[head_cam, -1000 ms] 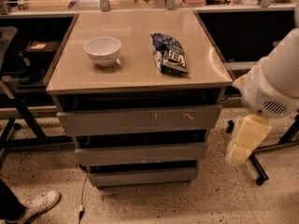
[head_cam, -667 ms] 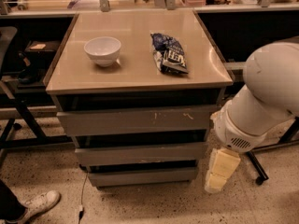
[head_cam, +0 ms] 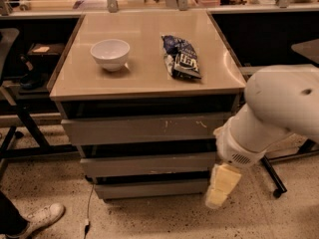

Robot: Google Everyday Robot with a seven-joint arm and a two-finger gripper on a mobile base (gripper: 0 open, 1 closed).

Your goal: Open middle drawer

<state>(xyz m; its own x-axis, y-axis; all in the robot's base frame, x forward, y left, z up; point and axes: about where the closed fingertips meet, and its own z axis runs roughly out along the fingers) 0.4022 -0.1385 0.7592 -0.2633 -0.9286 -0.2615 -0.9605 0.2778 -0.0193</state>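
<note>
**Gripper low at the cabinet's right corner, middle drawer shut**

At the far left, on the speckled floor, lies a white shoe [head_cam: 42,218], and a thin cable [head_cam: 88,208] hangs near the cabinet's foot. On the beige worktop [head_cam: 99,81] a white bowl [head_cam: 110,54] stands left of centre. Below the worktop three grey drawer fronts are stacked: the tall top drawer [head_cam: 124,129] with pale scratches, the middle drawer [head_cam: 149,164] with its plain front pushed in, and the narrow bottom drawer [head_cam: 149,188]. Right of the bowl, well apart from it, a dark blue snack bag [head_cam: 180,56] lies flat. Further right, the pale gripper [head_cam: 222,185] hangs pointing down at the right end of the two lower fronts, just below the middle drawer's corner. Whether it touches the cabinet, I cannot tell, but it is spread open. The bulky white arm [head_cam: 279,108] fills the right side.
</note>
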